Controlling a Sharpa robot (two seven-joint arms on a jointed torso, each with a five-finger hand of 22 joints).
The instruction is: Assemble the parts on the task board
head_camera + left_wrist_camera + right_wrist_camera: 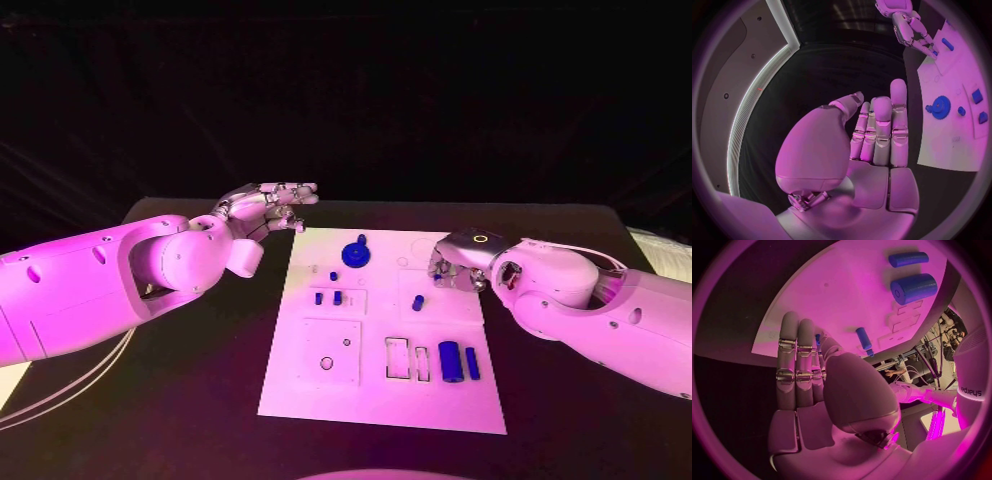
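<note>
Left hand hovering empty — fingers straight, right hand (811, 370) fingers curled around a small blue part over the task board (848, 295).

A robotics laboratory or demonstration bench. A black table (577, 400) stands before a dark backdrop, carrying a white task board (382, 395) with cut-out recesses and small blue parts (450, 360). White cables (58, 385) trail off the table's edge on the robot's left, and a tangle of stands and wiring (932, 347) shows past the board's edge.
</note>
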